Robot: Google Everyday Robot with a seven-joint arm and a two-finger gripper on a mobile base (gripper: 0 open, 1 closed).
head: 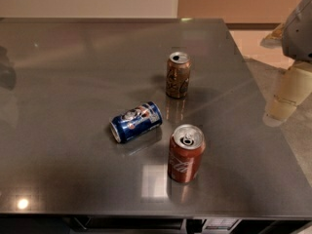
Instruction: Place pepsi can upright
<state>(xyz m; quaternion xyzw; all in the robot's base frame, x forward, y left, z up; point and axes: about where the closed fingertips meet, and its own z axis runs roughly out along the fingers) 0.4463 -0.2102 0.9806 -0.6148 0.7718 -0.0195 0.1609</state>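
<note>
The pepsi can [136, 121] is blue with a red-white logo. It lies on its side near the middle of the dark grey table [73, 82], with its silver top pointing front left. My gripper [280, 106] hangs at the right edge of the view, over the table's right side. It is well to the right of the pepsi can and holds nothing that I can see.
A brown-gold can [178, 75] stands upright behind and to the right of the pepsi can. A red cola can [185, 153] stands upright just to its front right. The table's right edge runs under the gripper, and its front edge lies close below the red can.
</note>
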